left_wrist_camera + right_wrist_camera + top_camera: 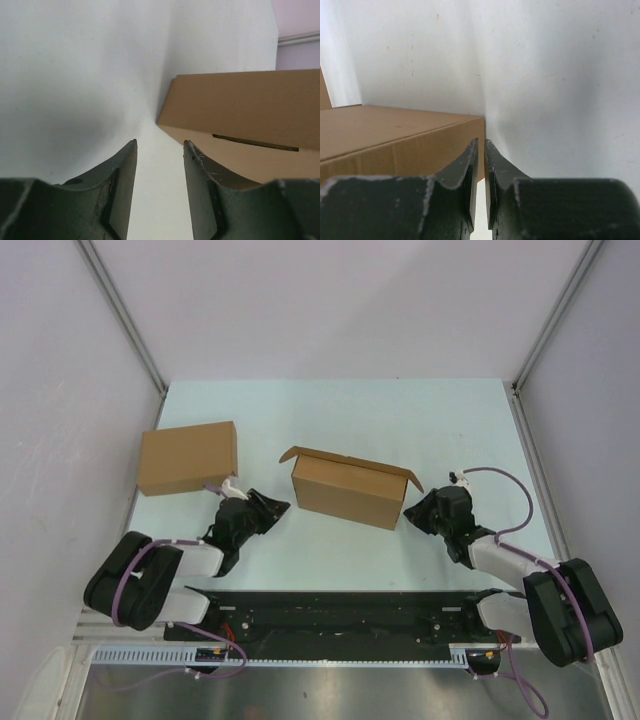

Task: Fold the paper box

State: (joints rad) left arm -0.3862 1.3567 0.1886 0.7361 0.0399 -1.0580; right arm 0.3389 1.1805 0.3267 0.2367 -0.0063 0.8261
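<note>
The paper box [345, 490] stands mid-table as a brown cardboard box, its top flaps raised at both ends. My left gripper [278, 508] is open just left of the box, apart from it. In the left wrist view the left gripper [160, 142] has only bare table between its fingers, and the paper box [240, 110] with a long slit lies ahead to the right. My right gripper [410, 512] sits at the box's right end. In the right wrist view the right gripper [480, 141] is shut to a thin slit with nothing in it, beside the corner of the paper box [385, 130].
A second plain brown cardboard box [187, 458], closed, sits at the table's left edge behind the left arm. White walls and metal frame posts [125, 320] border the pale table [400, 420] on the left, right and back.
</note>
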